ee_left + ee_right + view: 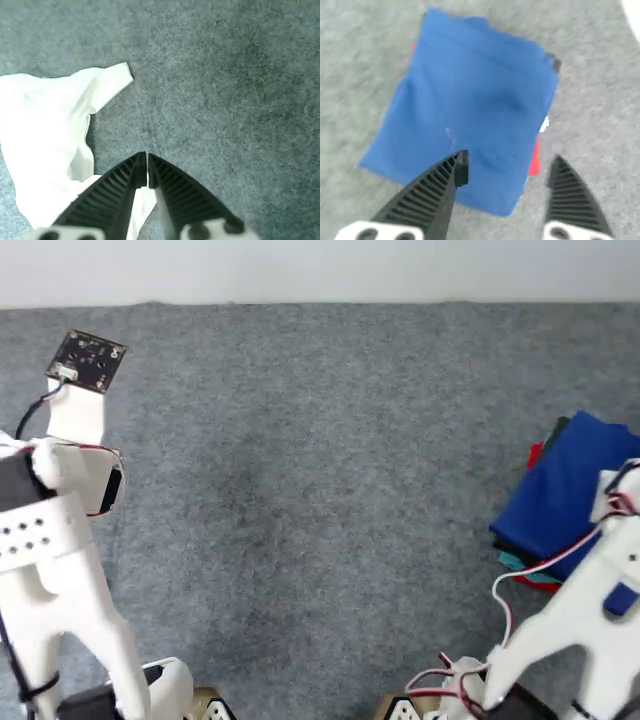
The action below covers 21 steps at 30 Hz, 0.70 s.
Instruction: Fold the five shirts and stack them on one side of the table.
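Black ribbed fingers (122, 186) on my left gripper (148, 170) are pressed together at the tips, with nothing between them. They hang over bare grey table (235, 90). Just beside them lies the white shirt (45, 135), loose and rumpled, one sleeve stretched out across the felt-like cover. A corner of its cloth runs under the near finger as the wrist camera sees it (I cannot tell whether the two touch).

On my right gripper (509, 167) the fingers (445, 185) stand wide apart and hold nothing. They hover above the blue shirt (470, 105), which is folded into a neat rectangle and tops the stack (565, 495). A strip of red shirt (534, 160) peeks out along one edge below it, with a speck of white and a dark corner at another edge.

From the high camera, the stack sits at the right edge of the table, blue on top, red and a teal layer (510, 560) showing underneath. The right arm (570, 625) rises beside it. The left arm (60, 550) stands at the far left side, well apart from the stack, and the wide grey middle lies between them.
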{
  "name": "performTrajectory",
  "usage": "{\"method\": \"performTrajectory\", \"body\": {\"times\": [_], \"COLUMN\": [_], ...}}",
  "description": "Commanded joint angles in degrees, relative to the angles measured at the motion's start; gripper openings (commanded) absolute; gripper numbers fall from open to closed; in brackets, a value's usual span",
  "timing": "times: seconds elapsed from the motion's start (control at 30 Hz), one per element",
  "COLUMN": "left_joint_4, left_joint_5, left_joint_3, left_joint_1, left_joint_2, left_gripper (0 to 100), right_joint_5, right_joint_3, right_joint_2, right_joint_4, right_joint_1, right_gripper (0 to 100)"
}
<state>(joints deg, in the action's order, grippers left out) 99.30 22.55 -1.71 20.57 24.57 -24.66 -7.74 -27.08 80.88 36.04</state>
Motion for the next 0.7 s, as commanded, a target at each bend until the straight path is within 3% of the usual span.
{"method": "performTrajectory", "body": {"times": [0.0, 0.17, 0.3, 0.53, 0.67], "left_joint_4": [1.23, 1.23, 1.23, 0.0, -3.34], "left_joint_5": [0.44, 0.44, 1.67, 17.93, 25.32], "left_joint_3": [0.13, -2.86, -5.41, -13.93, -17.63], "left_joint_1": [0.44, 0.97, 8.26, 26.9, 32.0], "left_joint_2": [4.4, 6.33, 5.71, 1.85, -1.32], "left_gripper": [1, 2, 2, 14, 20], "right_joint_5": [0.26, -0.53, -0.53, -0.53, -0.53], "right_joint_3": [2.99, 1.23, -1.49, -6.59, -8.0], "right_joint_2": [-4.7, -5.93, -6.02, -6.11, -6.11], "right_joint_4": [5.67, 16.75, 20.79, 21.67, 21.67], "right_joint_1": [-3.38, -7.52, -7.96, -5.23, -2.59], "right_gripper": [2.4, 2.9, 1.0, 1.0, 1.0]}}
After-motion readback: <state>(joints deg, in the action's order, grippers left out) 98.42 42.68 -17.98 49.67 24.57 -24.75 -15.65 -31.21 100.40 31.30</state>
